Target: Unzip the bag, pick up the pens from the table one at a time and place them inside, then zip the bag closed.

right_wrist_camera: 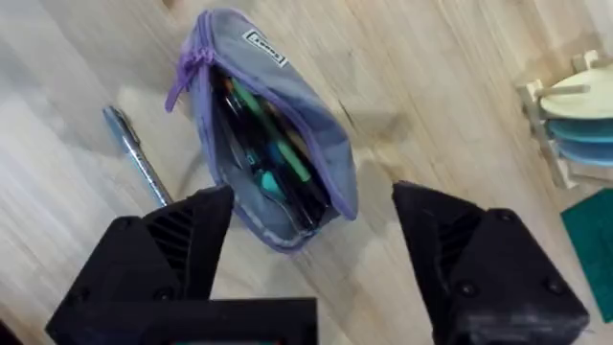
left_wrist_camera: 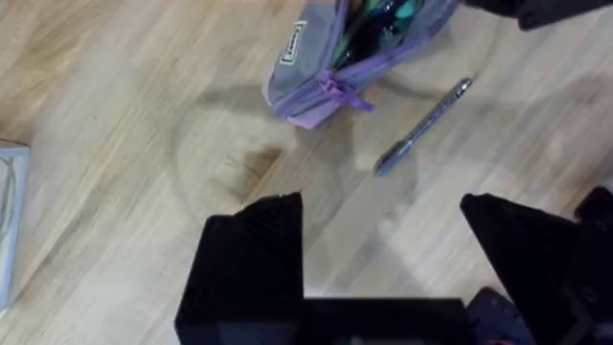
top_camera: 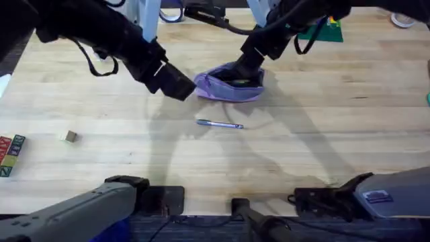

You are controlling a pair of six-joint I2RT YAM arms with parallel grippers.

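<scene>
The bag (top_camera: pixel 230 85) lies on the bench (top_camera: pixel 336 134), and its zipper is undone, so the mouth gapes. Inside it, in the right wrist view, some coloured and dark pens are seen, packed together. The right hand (top_camera: pixel 247 67) hangs directly over the open mouth of the bag (right_wrist_camera: pixel 273 144). It is released: its two fingers (right_wrist_camera: pixel 172 249) stand wide apart, one on each long side of the bag, and they hold nothing.

The left hand (top_camera: pixel 178 86) is just beside the closed end of the bag, where the zipper pull hangs. This hand (left_wrist_camera: pixel 383 259) is also released, with a wide gap between its fingers and bare bench below it. The bag (left_wrist_camera: pixel 335 57) is a little beyond its fingertips, not touching them.

One silvery pen (top_camera: pixel 220 124) lies on the bench near the bag, on the side toward the arm bases, between the two hands and free of both. In the left wrist view the pen (left_wrist_camera: pixel 421 126) lies just beside the bag.
</scene>
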